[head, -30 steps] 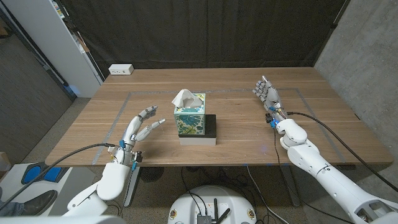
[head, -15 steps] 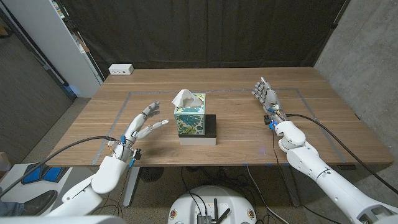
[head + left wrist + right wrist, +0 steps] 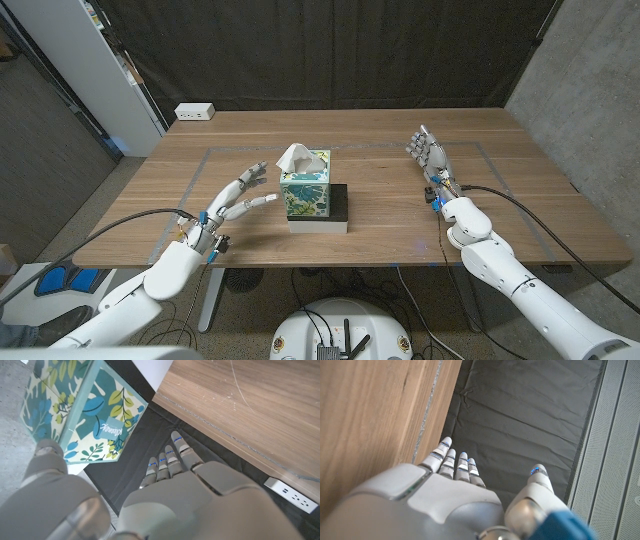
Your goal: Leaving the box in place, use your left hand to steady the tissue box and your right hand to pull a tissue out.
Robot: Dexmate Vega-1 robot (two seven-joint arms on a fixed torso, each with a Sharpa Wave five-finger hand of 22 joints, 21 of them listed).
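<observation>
Wooden table (image 3: 380, 215), dark curtain behind. Our left hand (image 3: 238, 199) has advanced toward the tissue box (image 3: 305, 192), fingers apart, tips just short; box at its 3 o'clock. Right hand (image 3: 428, 153) unchanged, empty, fingers together, well apart.

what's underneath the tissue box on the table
The tissue box stands on a flat block with a black top and white edge, which lies on the wooden table. The part of the block under the box is covered.
</observation>
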